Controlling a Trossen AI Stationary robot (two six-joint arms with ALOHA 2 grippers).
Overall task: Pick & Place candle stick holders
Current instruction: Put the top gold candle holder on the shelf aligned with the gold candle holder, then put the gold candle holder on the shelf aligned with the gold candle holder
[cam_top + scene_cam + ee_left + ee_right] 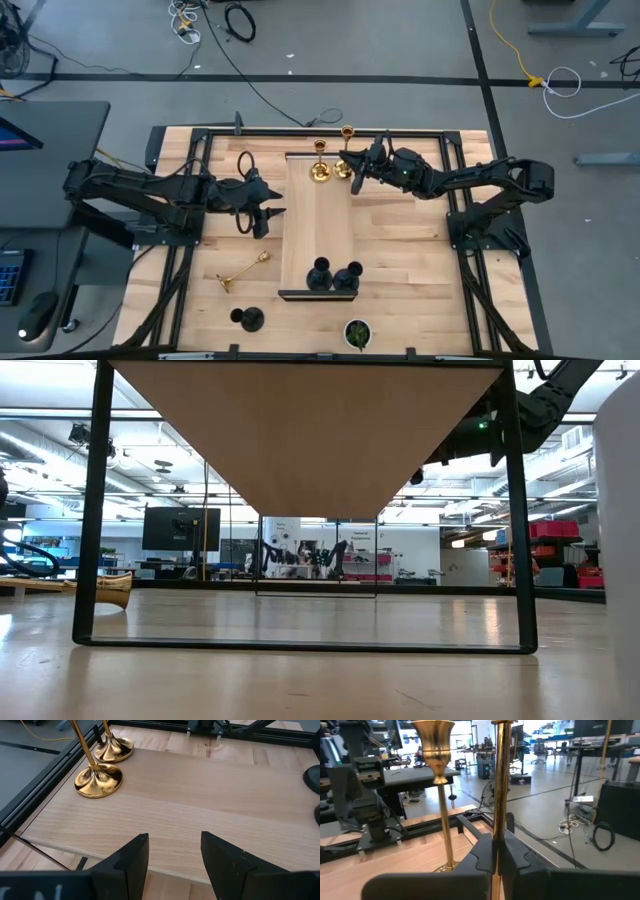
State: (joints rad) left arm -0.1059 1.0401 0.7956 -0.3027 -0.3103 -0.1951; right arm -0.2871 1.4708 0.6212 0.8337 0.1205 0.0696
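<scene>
So the right claw point(496, 852) is pinched tight on the thin stem of a gold holder point(345, 168) up at the far end of the raised wooden tray point(315, 235), right beside a second gold holder point(320, 172) that's already standing there. Biggest risk imo: those two are really close, so any sideways wobble on release probably knocks the neighbour over. And gripping a skinny shiny stem means it could slip or twist in the fingers.

The held one looks upright, long axis vertical, cup up, base down near the tray top. Can't tell if the base is actually touching yet.

The other gold holder point(243, 271) is lying flat on the surface just off the tray's left edge, long axis diagonal. Two black holders point(333, 275) stand at the tray's near end, and another black one point(250, 319) stands off the tray's near-left corner.

Left claw point(172, 862) has its fingers spread apart, nothing in them, hovering by the tray's left side.
</scene>
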